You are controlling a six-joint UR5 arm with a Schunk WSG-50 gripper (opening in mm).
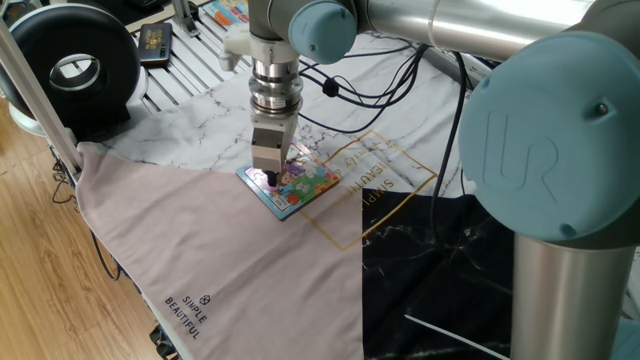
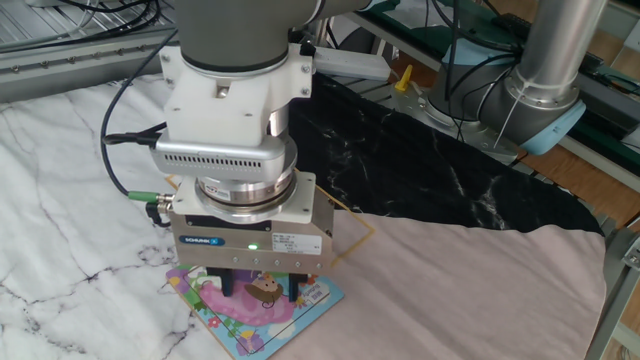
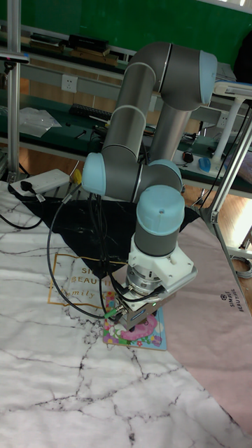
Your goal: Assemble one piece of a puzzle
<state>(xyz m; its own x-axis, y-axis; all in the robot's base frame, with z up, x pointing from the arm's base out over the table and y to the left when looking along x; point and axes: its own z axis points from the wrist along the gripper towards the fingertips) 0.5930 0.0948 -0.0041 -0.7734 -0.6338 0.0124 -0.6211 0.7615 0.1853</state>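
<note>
The puzzle [image 1: 312, 186] is a small square board with a blue rim and a pink and green cartoon picture, lying flat on the cloth-covered table; it also shows as the puzzle [image 2: 322, 296] and the puzzle [image 3: 151, 340]. My gripper [image 2: 262, 290] points straight down over its left part, the two dark fingers [image 2: 228, 286] spread apart with their tips at or just above the picture. Only the printed picture shows between them. From the side, the gripper [image 1: 268, 179] covers the board's far corner, and the gripper [image 3: 137, 323] covers its top. The piece is hidden.
A pinkish cloth [image 1: 200, 260], a white marble-print cloth [image 2: 60, 200] and a black marble-print cloth [image 1: 440, 270] overlap on the table. A black round device [image 1: 75, 65] stands at the back left. Cables [image 1: 370, 85] trail behind the arm. Another colourful board [image 1: 226, 9] lies at the far edge.
</note>
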